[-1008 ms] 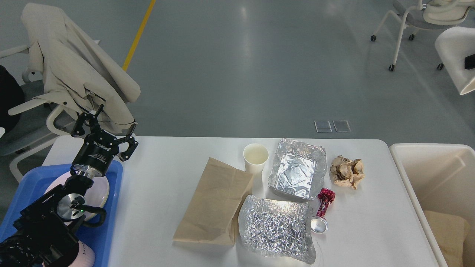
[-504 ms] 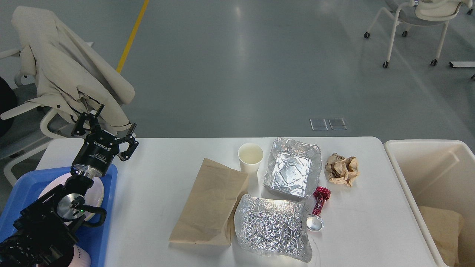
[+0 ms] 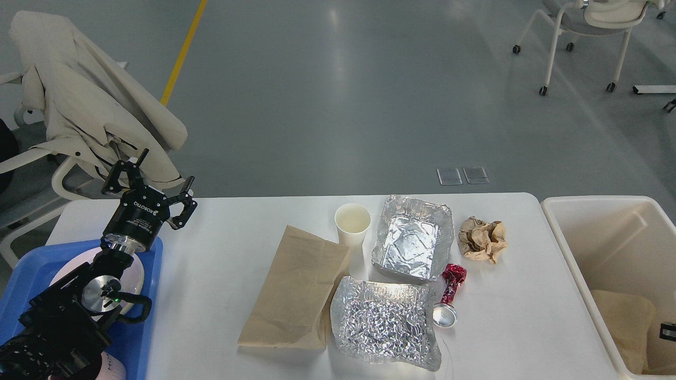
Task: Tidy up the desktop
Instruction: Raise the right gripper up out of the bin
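Desktop (image 3: 222, 253) smooth white w/ crinkled foil tray (image 3: 413, 244), flat paper bag (image 3: 296, 287).

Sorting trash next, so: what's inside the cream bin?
In the bin lies a tan, paper-like piece near its front end; a small dark object shows at the frame edge. The frame edge hides the front corner.
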